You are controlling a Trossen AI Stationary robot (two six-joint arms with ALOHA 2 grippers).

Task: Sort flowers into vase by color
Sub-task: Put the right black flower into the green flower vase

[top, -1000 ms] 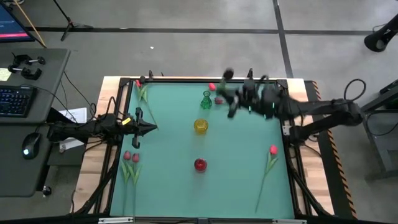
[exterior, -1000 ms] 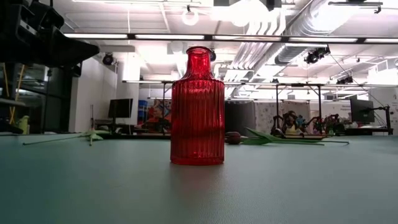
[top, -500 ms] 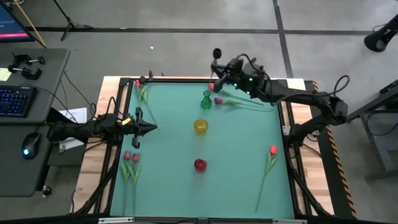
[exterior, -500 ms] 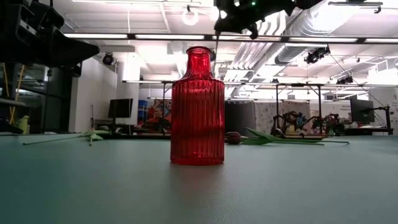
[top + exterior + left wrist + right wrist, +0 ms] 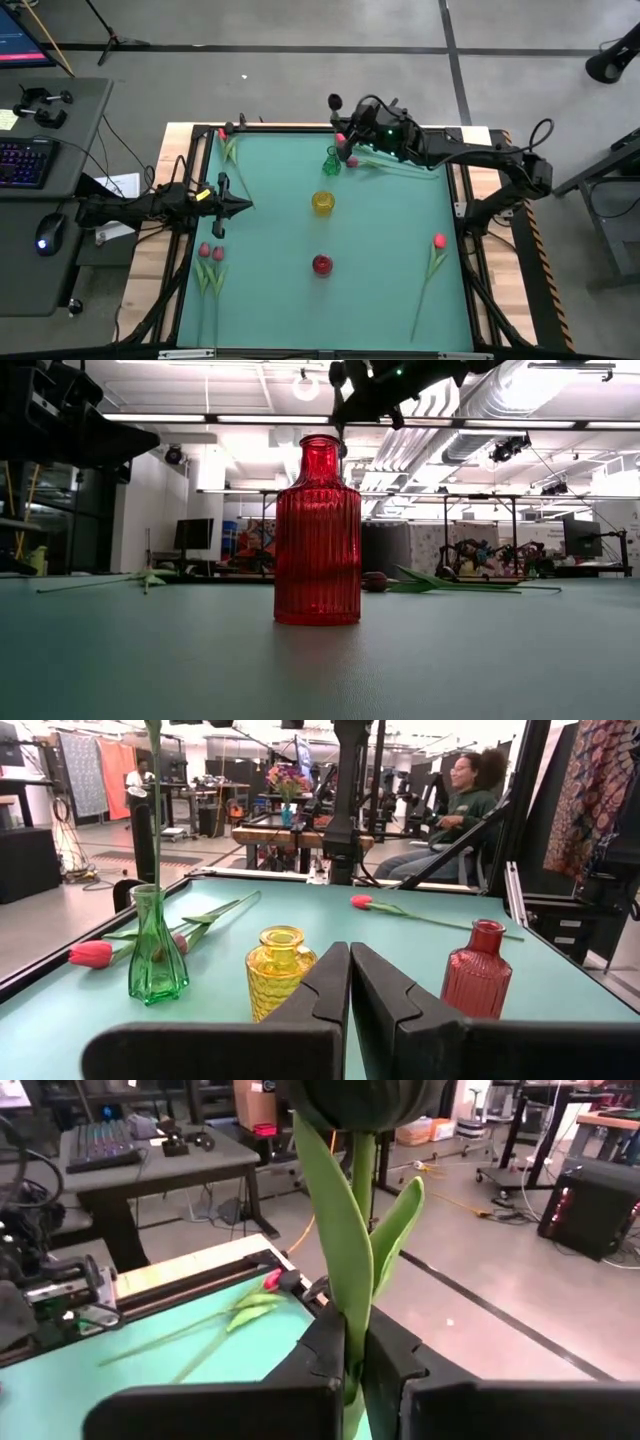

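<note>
Landmark for all entries: the green vase (image 5: 332, 162), far middle of the desk (image 5: 400, 240).

Left gripper (image 5: 240, 206): parked at the desk's left edge, well left of the green vase; fingers (image 5: 325, 982) pressed together, empty.

Loose flowers, left of the vase: two tulips (image 5: 228, 146) at the far left corner, one red and one dark-headed; two pink ones (image 5: 211, 262) near the left edge toward the front.

Green vase: one thin stem (image 5: 155, 810) rises out of its neck. I cannot tell whether its tip has reached the bottom.

Yellow vase (image 5: 323, 202), just in front of the green one: I see nothing in it.

Red vase (image 5: 321, 264), farther in front: nothing visible inside.

Right gripper (image 5: 352, 125): above and just right of the green vase, fingers clamped on a dark-headed tulip (image 5: 355, 1230) at the leaves.

Loose flowers, right of the vase: two (image 5: 352, 160) lying just beside it; one red (image 5: 437, 243) well off toward the front right.

Risks, as I judge them: the long stem may flex and miss or catch the narrow neck; pressing sideways could tip the light vase; releasing early would let the flower topple out.
</note>
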